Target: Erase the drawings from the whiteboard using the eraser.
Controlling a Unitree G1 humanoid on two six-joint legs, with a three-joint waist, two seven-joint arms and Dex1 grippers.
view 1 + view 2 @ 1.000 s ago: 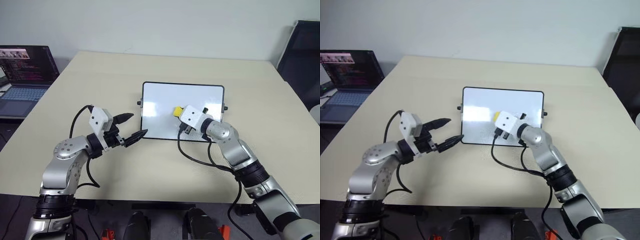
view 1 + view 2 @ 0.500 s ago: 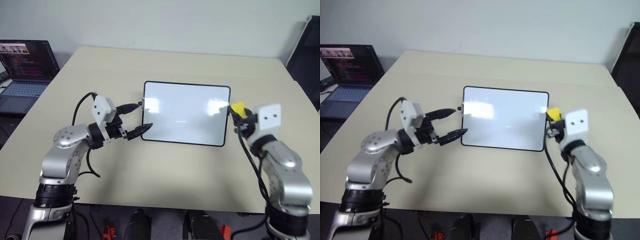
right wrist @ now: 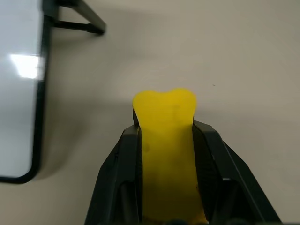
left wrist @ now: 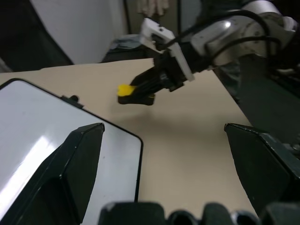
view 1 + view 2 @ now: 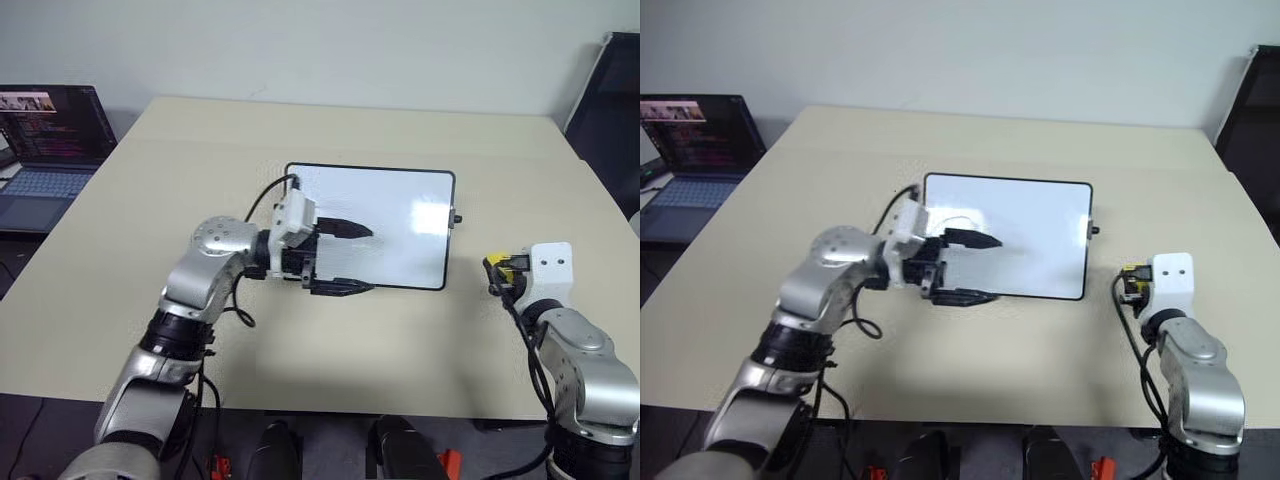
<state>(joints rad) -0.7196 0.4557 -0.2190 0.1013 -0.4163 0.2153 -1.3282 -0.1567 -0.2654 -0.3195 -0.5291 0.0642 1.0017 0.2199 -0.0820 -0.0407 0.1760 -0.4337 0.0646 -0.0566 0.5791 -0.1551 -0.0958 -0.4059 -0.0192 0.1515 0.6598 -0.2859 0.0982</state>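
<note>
Right gripper (image 3: 164,154), over the right part of the beige surface (image 5: 150,330) and off the right short side of the small black-framed white whiteboard (image 5: 400,215), has its jaws clamped on the small oblong yellow eraser (image 3: 165,140), held clear of the board. Left gripper (image 5: 340,258) hovers over the whiteboard's near-left part, jaws spread wide, holding nothing. Board face looks clean; no drawings visible. Step in hand, likely: set the eraser down beside the whiteboard; lower flat, release only once it rests. Laptop (image 5: 45,140) sits far left of the whiteboard.
</note>
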